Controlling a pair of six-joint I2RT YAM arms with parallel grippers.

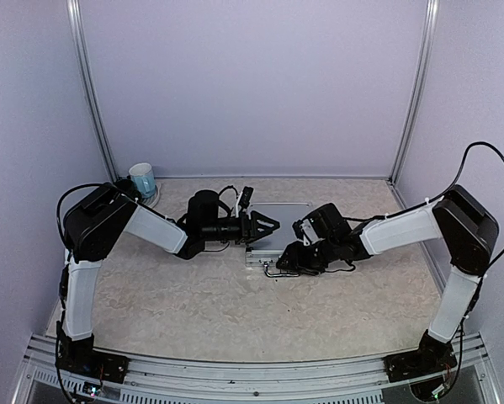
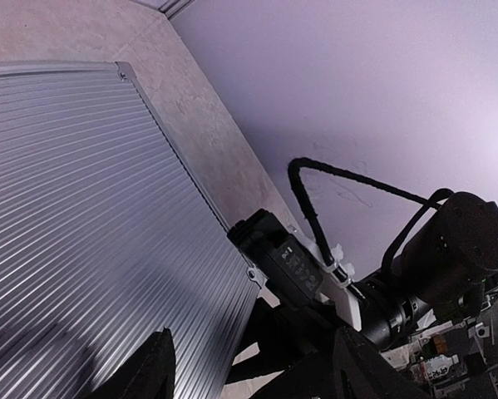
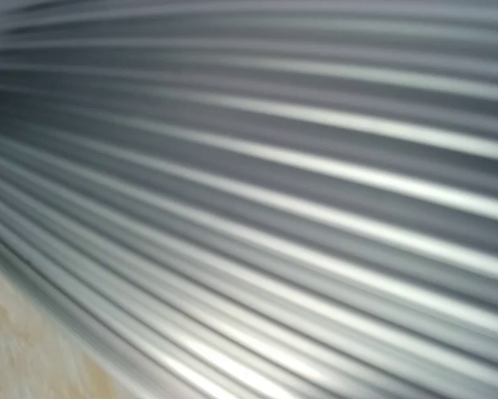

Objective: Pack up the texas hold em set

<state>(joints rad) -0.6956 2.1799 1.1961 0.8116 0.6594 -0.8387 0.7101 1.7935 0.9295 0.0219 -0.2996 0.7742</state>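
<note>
From above, the silver case [image 1: 278,209] lies mid-way across the worktop [image 1: 193,311], apparently closed, between both arms. The left gripper [image 1: 273,225] hovers over it, jaws wide and empty. The right gripper [image 1: 287,259] sits at its front edge.

The left wrist view shows the ribbed lid [image 2: 82,233] beneath spread jaws.

The right wrist view shows only blurred lid, so I cannot tell how its jaws stand.

Securing it probably needs steady, even downward pressure.

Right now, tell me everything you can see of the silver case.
The silver case is a flat aluminium box with a ribbed panel facing up, smooth edge trim and metal corner caps. It lies flat on the table, apparently closed, its wire handle on the near side. The left gripper stands open at its left edge; the right gripper sits over it, contact unclear.
</note>
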